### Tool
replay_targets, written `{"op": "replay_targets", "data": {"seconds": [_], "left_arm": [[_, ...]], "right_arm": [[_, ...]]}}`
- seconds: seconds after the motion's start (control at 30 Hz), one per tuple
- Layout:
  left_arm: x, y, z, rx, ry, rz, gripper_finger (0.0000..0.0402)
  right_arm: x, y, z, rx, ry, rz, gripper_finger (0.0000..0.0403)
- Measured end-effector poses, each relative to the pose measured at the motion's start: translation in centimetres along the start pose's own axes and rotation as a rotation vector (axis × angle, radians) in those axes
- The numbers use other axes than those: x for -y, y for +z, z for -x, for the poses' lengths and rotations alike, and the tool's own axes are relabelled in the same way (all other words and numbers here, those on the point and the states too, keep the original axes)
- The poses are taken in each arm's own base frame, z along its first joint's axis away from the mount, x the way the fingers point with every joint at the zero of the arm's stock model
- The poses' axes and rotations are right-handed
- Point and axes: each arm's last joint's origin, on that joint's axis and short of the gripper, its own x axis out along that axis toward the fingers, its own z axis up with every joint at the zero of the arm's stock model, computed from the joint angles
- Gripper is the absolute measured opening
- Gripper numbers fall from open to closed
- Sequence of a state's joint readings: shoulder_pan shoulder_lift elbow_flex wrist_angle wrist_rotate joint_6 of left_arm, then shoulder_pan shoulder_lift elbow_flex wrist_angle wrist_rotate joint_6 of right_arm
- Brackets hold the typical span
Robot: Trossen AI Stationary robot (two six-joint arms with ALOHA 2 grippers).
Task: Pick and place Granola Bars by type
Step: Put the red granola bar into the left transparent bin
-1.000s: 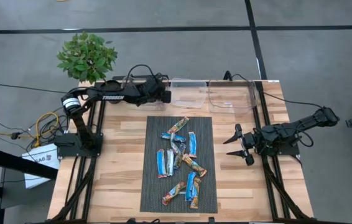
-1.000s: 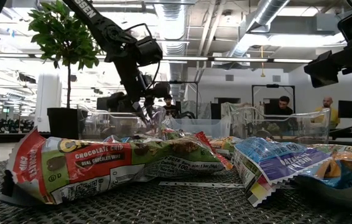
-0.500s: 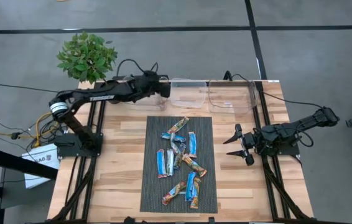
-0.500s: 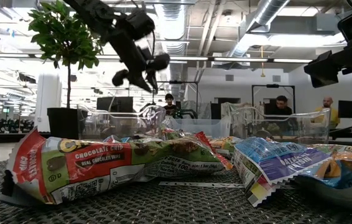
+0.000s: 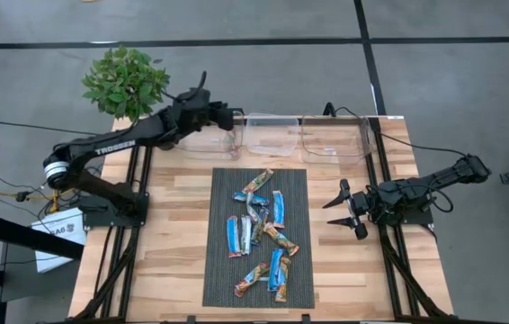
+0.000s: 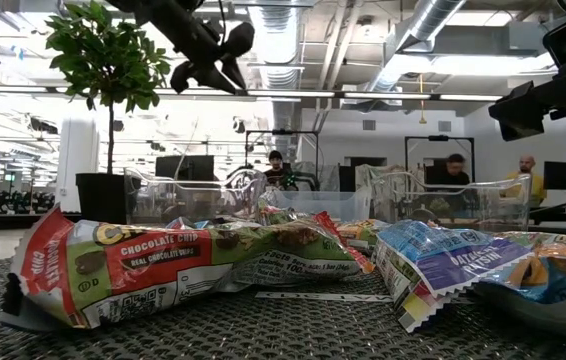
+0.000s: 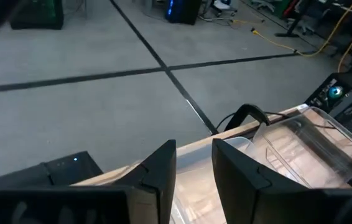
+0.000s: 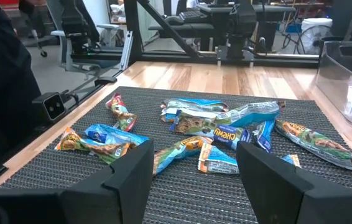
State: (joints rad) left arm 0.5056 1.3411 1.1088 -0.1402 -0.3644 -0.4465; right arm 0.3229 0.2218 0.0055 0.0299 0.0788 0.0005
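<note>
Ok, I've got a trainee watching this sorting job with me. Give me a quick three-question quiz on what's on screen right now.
1. True or false: the left gripper is holding a granola bar.
2. Where do the granola bars lie? A) in the clear bins B) on the dark mat C) on bare wood
3. Which gripper waits low beside the dark mat with its fingers spread wide?

Key
1. False: its fingers stand a little apart with nothing between them, raised near the clear bins.
2. B
3. The right gripper.
</note>
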Motion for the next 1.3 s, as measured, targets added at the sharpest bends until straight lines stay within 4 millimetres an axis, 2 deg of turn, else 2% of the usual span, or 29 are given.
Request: {"op": "replay_targets", "data": {"seconds": [0.27,0.57,0.8,1.0,1.17,1.3], "left_arm": [[0.8,-0.5,0.3,-0.076,-0.153,-0.057,0.0096],[3.9,-2.6,1.9,-0.151,-0.334,-0.348,0.0096],[7.6,-5.7,5.0,-0.23,-0.56,-0.606,0.0096],[10.5,-8.6,8.8,-0.302,-0.783,-0.754,0.0096],[12.7,-11.8,11.7,-0.4,-0.858,-0.745,0.0096],[14.2,-14.5,13.5,-0.493,-0.848,-0.677,0.0096]], "right_arm": [[0.0,0.0,0.0,0.0,0.0,0.0,0.0221],[0.0,0.0,0.0,0.0,0.0,0.0,0.0221],[0.0,0.0,0.0,0.0,0.0,0.0,0.0221],[0.0,0.0,0.0,0.0,0.0,0.0,0.0221],[0.0,0.0,0.0,0.0,0.0,0.0,0.0221],[0.0,0.0,0.0,0.0,0.0,0.0,0.0221]]}}
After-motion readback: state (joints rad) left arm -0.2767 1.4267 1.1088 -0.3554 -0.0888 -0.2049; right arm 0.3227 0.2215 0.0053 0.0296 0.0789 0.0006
